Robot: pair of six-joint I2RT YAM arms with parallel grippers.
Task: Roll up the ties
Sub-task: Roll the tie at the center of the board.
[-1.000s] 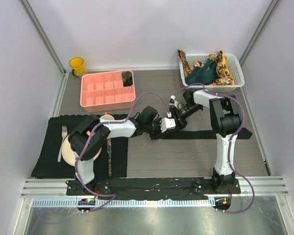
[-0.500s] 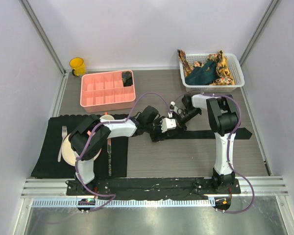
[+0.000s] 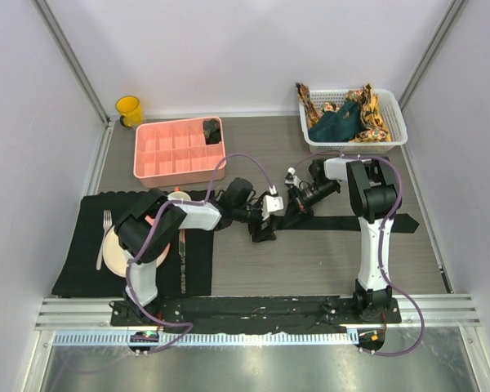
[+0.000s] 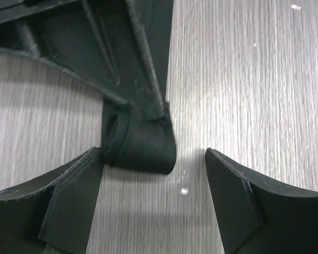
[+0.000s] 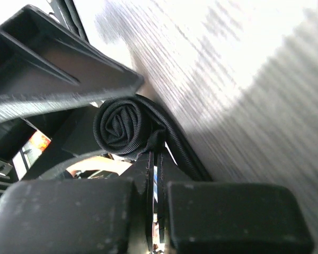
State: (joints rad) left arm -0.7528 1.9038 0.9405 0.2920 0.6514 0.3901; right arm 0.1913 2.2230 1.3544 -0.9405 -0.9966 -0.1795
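Grey wood-grain surface (image 3: 310,269) between white walls carries the black tie (image 3: 351,223), which lies flat from near the right edge toward the middle. There it ends in a tight rolled end (image 4: 143,143). The left claw (image 4: 153,153) stands wide open around that coil, one finger touching it and the other well apart, so it grips nothing. The right claw (image 5: 156,159) is closed, its tips at the coil's outer wrap, and it appears to nip a fold of fabric there, though the pinch itself is partly hidden. More ties (image 3: 343,122) wait heaped in the white basket (image 3: 396,135) at the far right corner, and a dark bundle sits in one compartment of the pink tray (image 3: 180,151) toward the far left. The likely trouble is the coil slackening: with only a thin pinch on the outer layer, the springy fabric could unwind or the core could slide out sideways. Any lift or pull by the right claw could also drag the long flat tail and tug the wraps loose.
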